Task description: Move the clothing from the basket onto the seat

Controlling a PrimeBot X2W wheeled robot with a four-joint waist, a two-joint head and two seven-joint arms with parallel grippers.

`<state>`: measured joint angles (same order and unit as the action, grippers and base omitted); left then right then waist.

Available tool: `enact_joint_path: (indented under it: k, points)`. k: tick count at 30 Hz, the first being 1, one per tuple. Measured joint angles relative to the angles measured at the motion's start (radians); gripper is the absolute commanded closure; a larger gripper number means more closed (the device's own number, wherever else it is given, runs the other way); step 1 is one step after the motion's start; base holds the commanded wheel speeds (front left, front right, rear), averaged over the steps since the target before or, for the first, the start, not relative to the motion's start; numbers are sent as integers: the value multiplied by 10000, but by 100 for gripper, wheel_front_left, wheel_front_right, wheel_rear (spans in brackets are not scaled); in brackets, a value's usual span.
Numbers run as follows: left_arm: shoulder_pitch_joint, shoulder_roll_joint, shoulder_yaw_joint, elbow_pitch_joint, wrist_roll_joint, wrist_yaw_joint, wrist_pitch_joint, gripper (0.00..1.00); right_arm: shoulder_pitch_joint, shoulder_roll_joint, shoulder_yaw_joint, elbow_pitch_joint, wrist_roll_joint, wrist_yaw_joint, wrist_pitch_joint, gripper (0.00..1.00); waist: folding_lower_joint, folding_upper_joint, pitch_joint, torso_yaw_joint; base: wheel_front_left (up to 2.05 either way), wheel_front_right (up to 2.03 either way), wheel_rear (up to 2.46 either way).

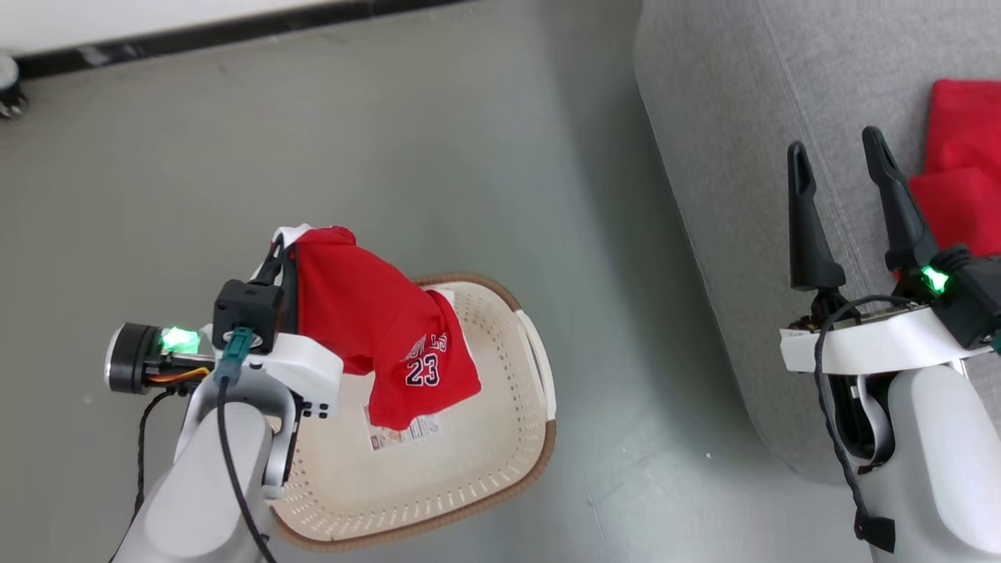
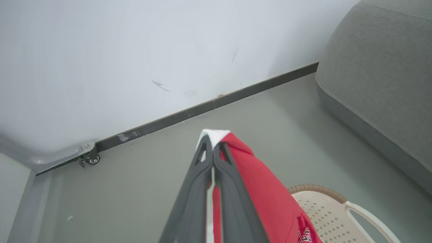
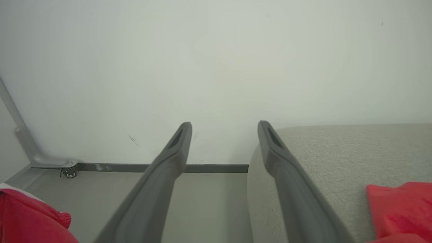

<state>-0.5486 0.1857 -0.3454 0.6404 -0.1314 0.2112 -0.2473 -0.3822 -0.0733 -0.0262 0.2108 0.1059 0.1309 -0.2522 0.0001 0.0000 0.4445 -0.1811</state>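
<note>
Red jersey [image 1: 375, 328] hangs over the basket [image 1: 500, 461], white collar pinched in the closed left gripper [image 2: 212, 152]. Lift until the hem clears the rim, then swing right to the sofa [image 1: 743, 117], beside the red garments [image 1: 962, 180] there. Right gripper [image 1: 835, 142] stands open, empty. You can see the basket floor around the jersey.

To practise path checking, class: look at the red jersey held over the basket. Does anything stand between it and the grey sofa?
Only bare floor separates the jersey from the sofa. The open right gripper hovers over the sofa's near edge and might need avoiding.
</note>
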Motion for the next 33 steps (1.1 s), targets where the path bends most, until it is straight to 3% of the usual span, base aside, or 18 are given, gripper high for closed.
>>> enact_joint_path:
  k: [12,21,33]
  points:
    - [736,221,188,-1593,-242,-15,-6,100,484,-351,-10,495,-115,0,0,0,0,0,-1377,439,0,0,0]
    - [926,382,196,-2508,-267,-274,-8,100,793,-706,176,658,-316,0,86,0,0,1,-2408,693,0,0,0]
    - [1039,280,-151,-3147,-399,-688,-8,100,1406,-869,1388,934,-153,0,602,0,-1,0,-3702,986,0,0,0]
